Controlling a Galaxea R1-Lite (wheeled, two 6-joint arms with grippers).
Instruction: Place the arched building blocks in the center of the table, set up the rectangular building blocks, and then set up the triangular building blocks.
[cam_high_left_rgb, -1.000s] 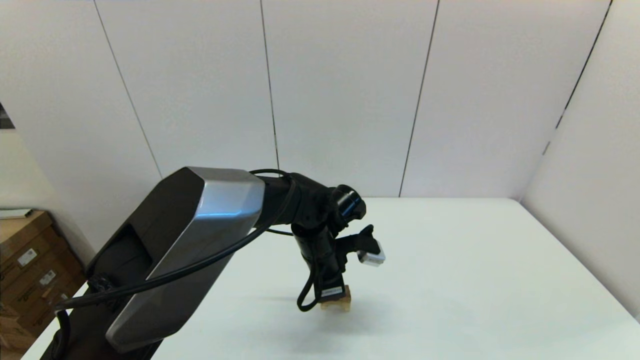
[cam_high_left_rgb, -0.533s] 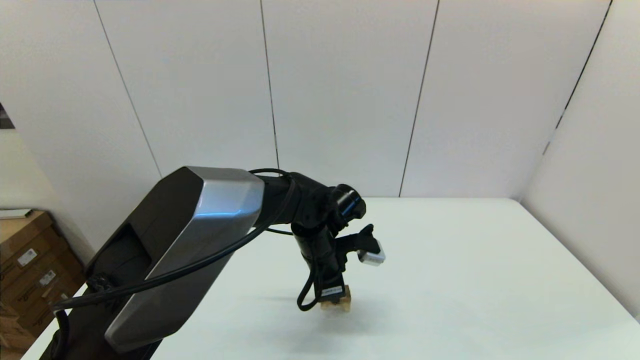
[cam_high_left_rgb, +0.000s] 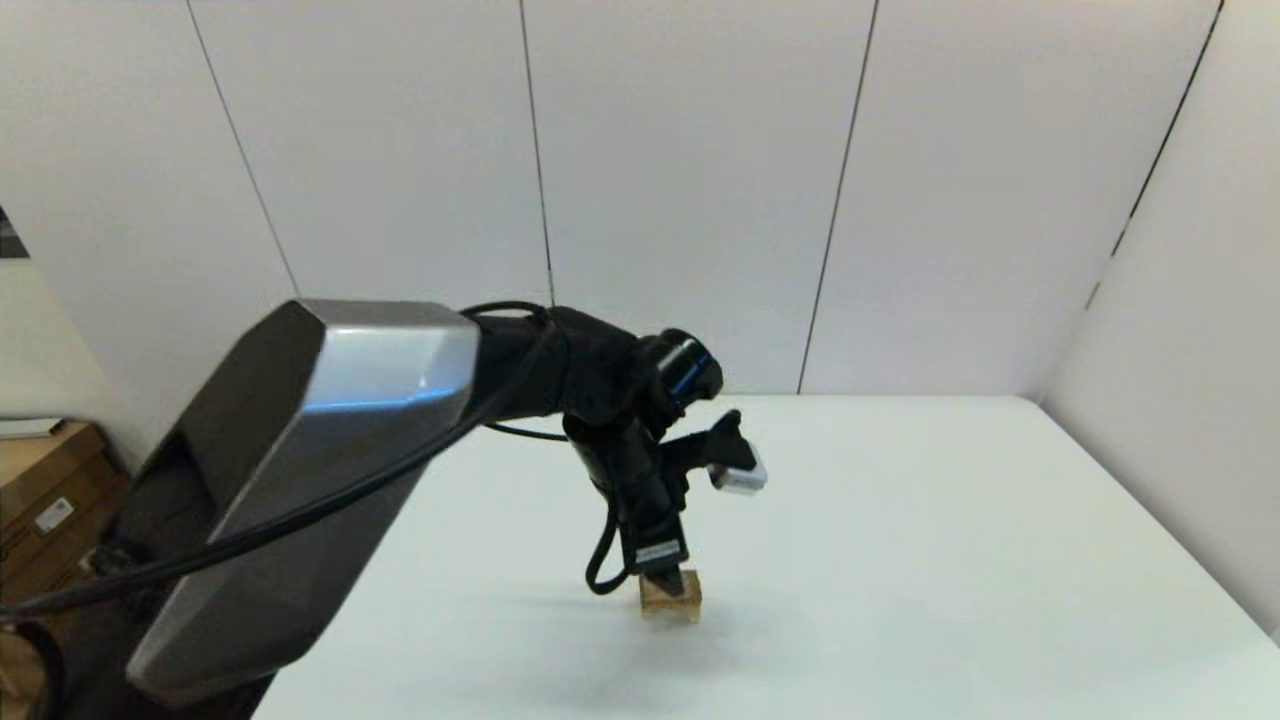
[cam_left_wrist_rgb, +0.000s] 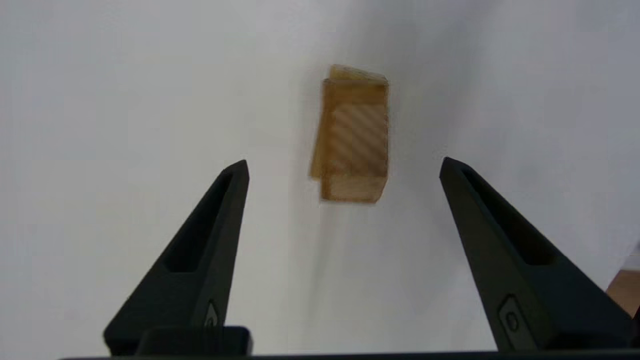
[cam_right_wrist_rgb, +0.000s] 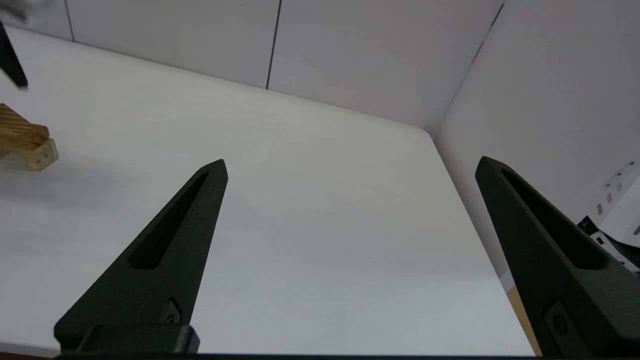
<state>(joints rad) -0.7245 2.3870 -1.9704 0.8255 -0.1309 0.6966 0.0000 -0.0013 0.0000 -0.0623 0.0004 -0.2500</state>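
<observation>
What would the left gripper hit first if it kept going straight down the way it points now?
Likely the rectangular block, stacked on the arched block. The open left gripper hangs above it, fingers astride.

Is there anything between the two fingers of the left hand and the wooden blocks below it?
No. In the left wrist view the open left hand hangs over the stacked blocks; only bare table shows around.

Left wrist view: left gripper (cam_left_wrist_rgb: 342, 167) spread wide above the white tabletop (cam_left_wrist_rgb: 125, 100), both fingers (cam_left_wrist_rgb: 210, 240) clear of any object. Arched building block (cam_left_wrist_rgb: 354, 135) rests on the tabletop between and beyond the fingertips, untouched, its outline blurred. No tabletop edge or corner in view.
</observation>
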